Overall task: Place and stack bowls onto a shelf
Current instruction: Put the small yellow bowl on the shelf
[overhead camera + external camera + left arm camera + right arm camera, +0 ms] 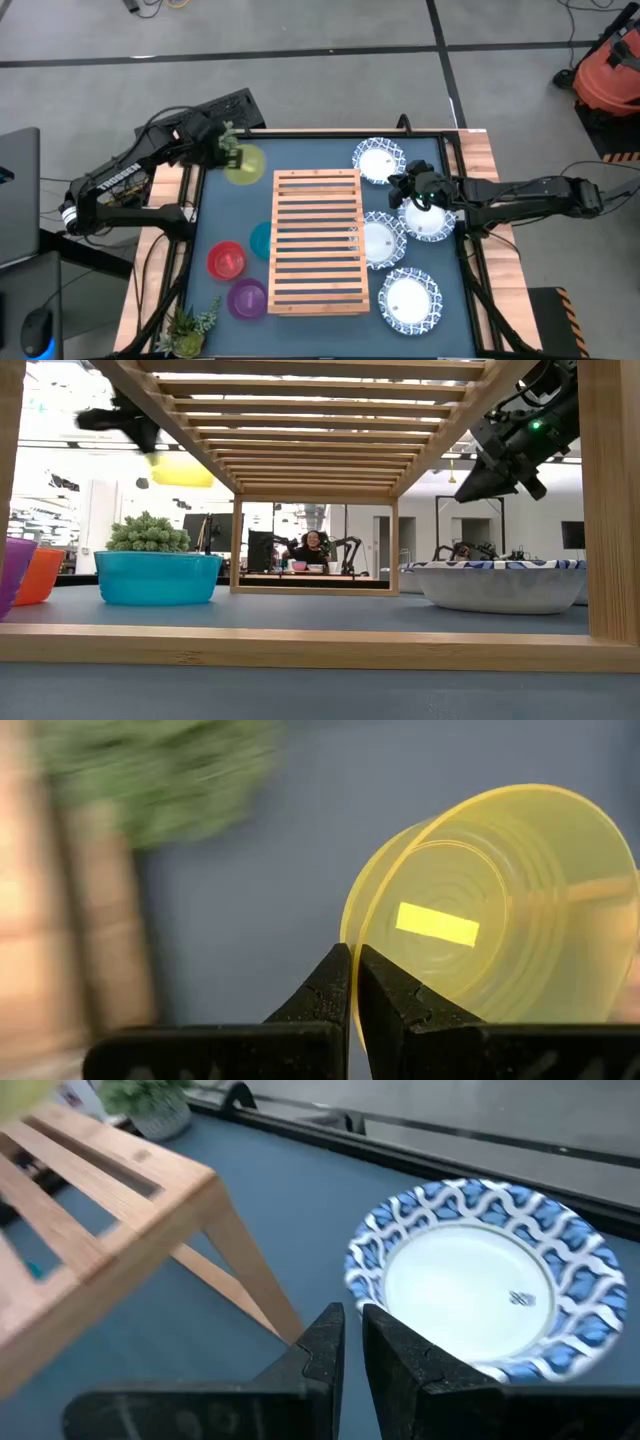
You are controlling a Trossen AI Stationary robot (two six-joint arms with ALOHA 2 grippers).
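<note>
The yellow bowl (500,910) looks like translucent, glossy plastic. The shelf (317,240) is pale matt wood. The patterned dish (490,1280) appears smooth, glazed.

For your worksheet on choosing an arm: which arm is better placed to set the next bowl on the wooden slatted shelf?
Left: its claw already grips the yellow plastic bowl by the light-wood slatted shelf. The right claw holds nothing.

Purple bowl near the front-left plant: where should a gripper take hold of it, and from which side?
Grip the purple bowl by its thin rim, coming straight down from above, one finger inside the wall and one outside. It sits upright and open-topped. Choose the rim side facing away from the shelf, which stands close beside it.
</note>
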